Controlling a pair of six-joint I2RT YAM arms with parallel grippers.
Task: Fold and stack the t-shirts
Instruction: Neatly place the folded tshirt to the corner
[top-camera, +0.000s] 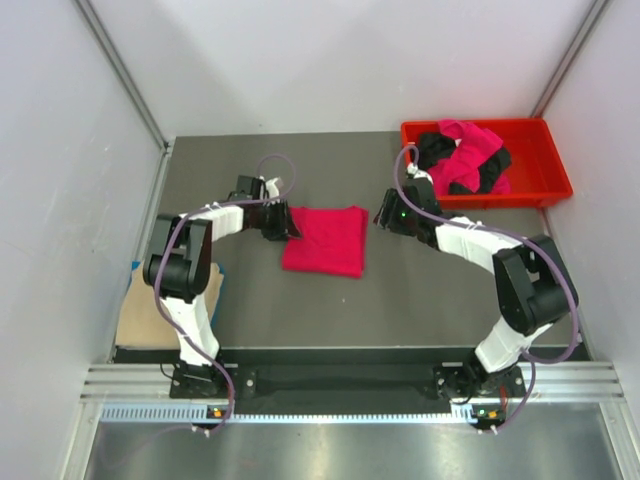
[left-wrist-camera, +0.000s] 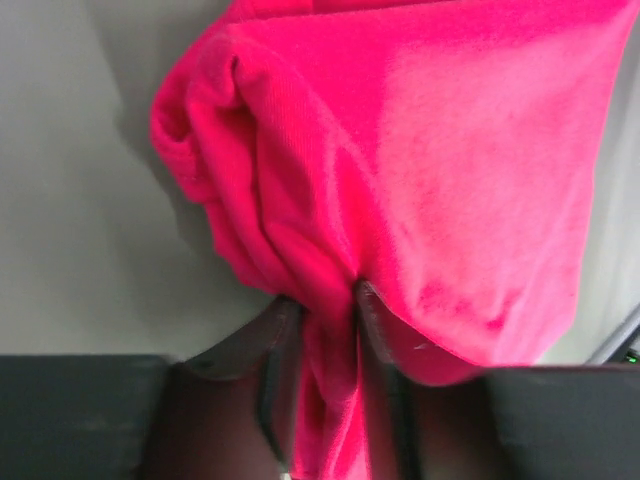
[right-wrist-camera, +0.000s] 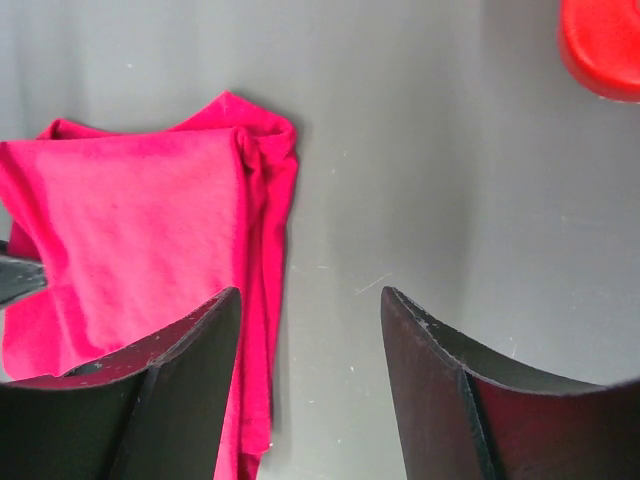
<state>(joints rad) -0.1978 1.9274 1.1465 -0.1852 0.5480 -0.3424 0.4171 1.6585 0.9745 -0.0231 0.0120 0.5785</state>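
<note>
Folding looks nearly done: my left end effector (left-wrist-camera: 322, 300) pinches the magenta t-shirt (top-camera: 325, 240) by its left edge, mid-frame on the table (top-camera: 300, 310). My right end effector (right-wrist-camera: 310, 300) hangs open beside it. Next I should keep hold and pull the cloth a little to the left.

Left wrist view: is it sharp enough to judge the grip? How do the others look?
Left wrist view: the pink shirt fills the frame, slightly soft, yet cloth is pinched in the left hand. Right wrist view: table sharp, red tray corner blurred. Top view: even light, soft shadows.
</note>
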